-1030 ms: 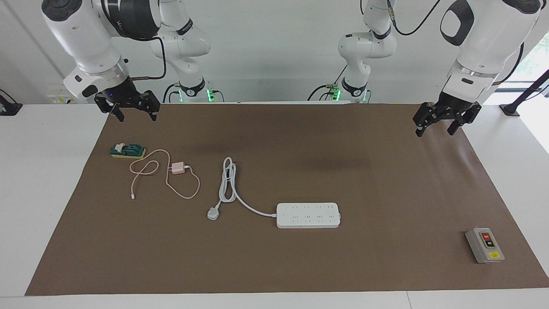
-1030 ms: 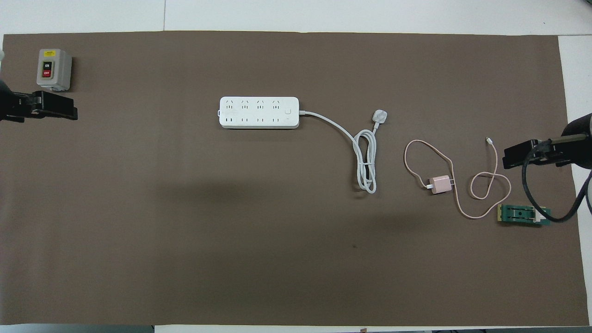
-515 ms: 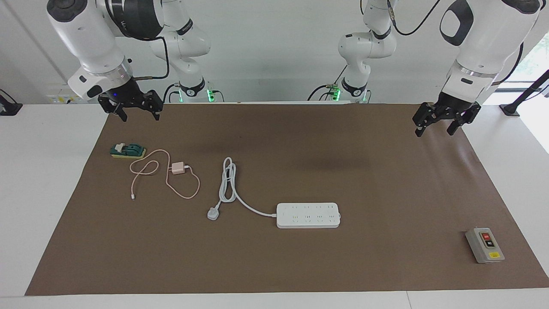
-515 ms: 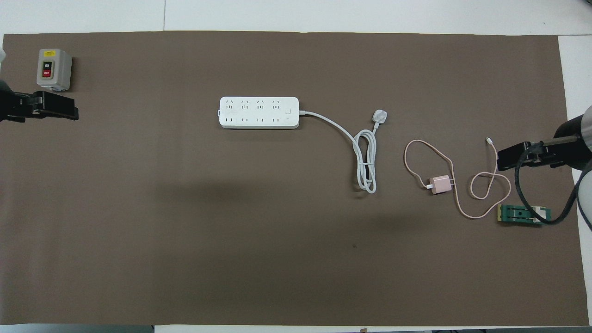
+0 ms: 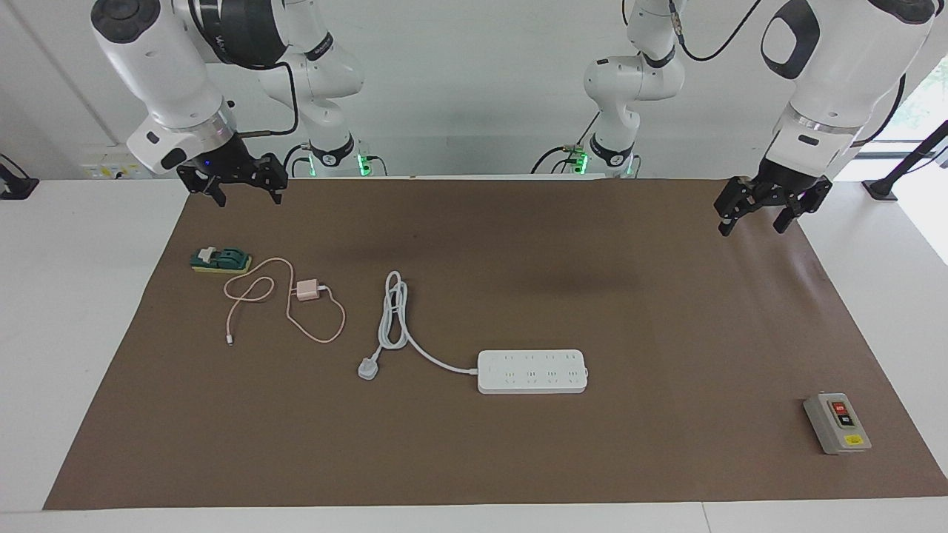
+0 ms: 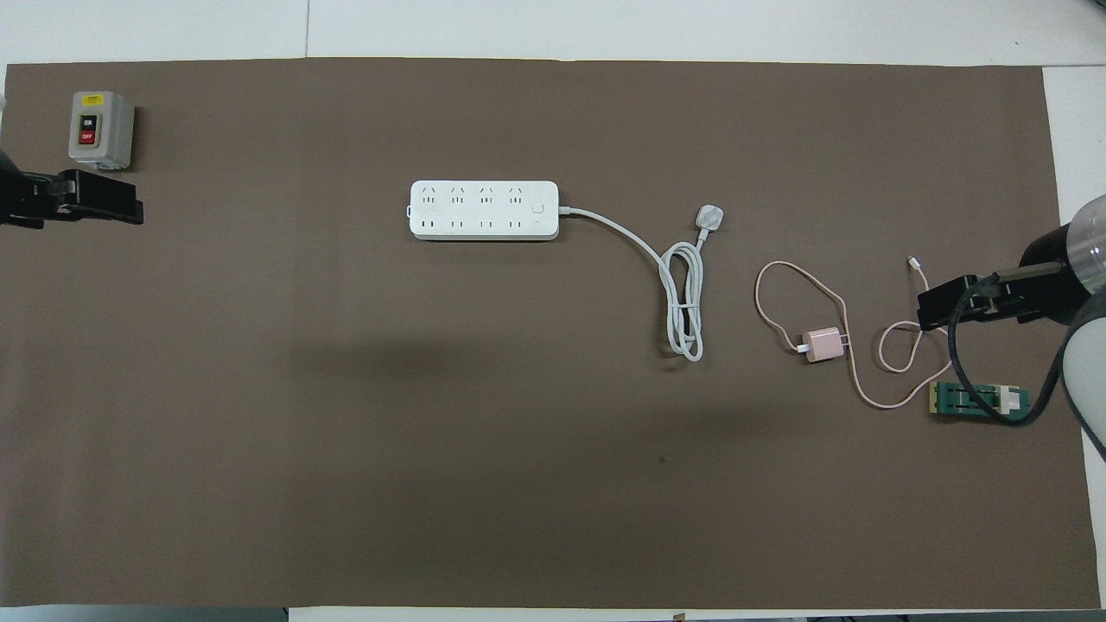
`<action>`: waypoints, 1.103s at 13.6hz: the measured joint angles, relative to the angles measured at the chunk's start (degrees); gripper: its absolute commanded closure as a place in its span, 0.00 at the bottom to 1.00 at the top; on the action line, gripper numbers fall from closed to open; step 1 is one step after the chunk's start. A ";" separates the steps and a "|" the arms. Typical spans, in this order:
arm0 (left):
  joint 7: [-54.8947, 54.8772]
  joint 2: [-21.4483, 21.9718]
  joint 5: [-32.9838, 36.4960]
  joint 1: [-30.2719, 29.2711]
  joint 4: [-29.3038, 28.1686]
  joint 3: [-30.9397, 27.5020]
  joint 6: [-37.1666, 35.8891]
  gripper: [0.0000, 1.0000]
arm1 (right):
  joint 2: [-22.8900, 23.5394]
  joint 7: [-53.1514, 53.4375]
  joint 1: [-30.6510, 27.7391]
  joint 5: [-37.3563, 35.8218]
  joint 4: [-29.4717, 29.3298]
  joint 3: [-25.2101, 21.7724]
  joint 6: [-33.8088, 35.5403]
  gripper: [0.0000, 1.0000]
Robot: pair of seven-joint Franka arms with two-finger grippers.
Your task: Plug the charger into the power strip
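your power strip [image 5: 532, 371] lies flat on the brown mat [image 5: 666, 311], and everything else sits relative to it. the charger [image 5: 306, 289] rests toward the right arm's end from the strip, a little nearer the robots, its pink cable looped around it. your right gripper [image 5: 242, 188] hangs wide and empty above the mat's edge. your left gripper [image 5: 754, 215] waits wide, empty.

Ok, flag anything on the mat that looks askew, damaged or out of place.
Nothing stands out. The power strip lies flat with its cord looped, the charger sits unplugged beside its loosely coiled pink cable, and both the left gripper and right gripper hang open above the mat, touching nothing.
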State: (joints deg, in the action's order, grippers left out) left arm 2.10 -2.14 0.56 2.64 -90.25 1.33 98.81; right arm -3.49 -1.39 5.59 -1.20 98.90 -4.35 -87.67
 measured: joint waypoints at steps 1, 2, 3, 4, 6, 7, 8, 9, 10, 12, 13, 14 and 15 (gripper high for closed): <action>0.00 0.00 0.00 0.00 0.00 0.00 -0.42 0.00 | 0.00 0.00 -0.05 0.00 0.00 -0.07 0.00 0.00; 0.00 0.01 0.00 0.00 0.00 0.00 -0.81 0.00 | 0.00 0.00 -0.05 0.00 -0.01 -0.12 0.00 0.00; 0.00 0.08 0.00 0.00 0.01 0.00 -1.32 0.00 | 0.00 0.00 -0.05 0.00 -0.01 -0.13 0.00 0.00; 0.00 0.44 0.00 -0.01 0.02 -0.03 -2.19 0.00 | 0.00 0.00 -0.05 0.00 -0.01 -0.12 0.00 0.00; 0.00 1.67 0.01 -0.15 0.04 -0.17 -3.78 0.00 | 0.01 0.00 -0.05 0.00 -0.01 -0.14 0.00 0.00; 0.00 2.23 0.11 -0.30 0.03 -0.25 -4.60 0.00 | 0.03 0.00 -0.05 0.00 -0.01 -0.18 0.00 0.00; -0.04 2.53 0.20 -0.52 0.03 -0.26 -5.09 0.00 | 0.05 0.00 -0.06 0.00 -0.01 -0.21 0.00 0.00; -0.09 2.53 0.23 -0.71 -0.02 -0.27 -5.28 0.00 | 0.07 0.00 -0.06 0.00 -0.01 -0.23 0.00 0.00; -0.12 2.39 0.24 -0.75 -0.11 -0.27 -5.43 0.00 | 0.08 0.00 -0.06 0.00 -0.01 -0.22 0.00 0.00; -0.21 2.29 0.24 -0.70 -0.02 0.01 -6.70 0.00 | 0.09 0.00 -0.05 0.00 -0.01 -0.12 0.00 0.00; -0.22 2.39 0.23 -0.64 0.35 0.35 -7.81 0.00 | 0.09 0.00 -0.03 0.00 0.00 0.08 0.07 0.00; -0.22 2.51 0.21 -0.60 1.19 0.76 -8.88 0.00 | 0.11 0.00 -0.01 0.00 0.00 0.42 0.43 0.00; -0.22 2.68 0.21 -0.59 2.10 1.13 -9.86 0.00 | 0.12 0.00 0.00 0.00 0.00 0.81 1.13 0.00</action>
State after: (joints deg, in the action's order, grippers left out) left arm 1.89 0.54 0.77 2.05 -88.15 2.46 88.95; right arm -3.36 -1.39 5.59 -1.20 98.90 -3.54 -86.54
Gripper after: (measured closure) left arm 0.000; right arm 0.000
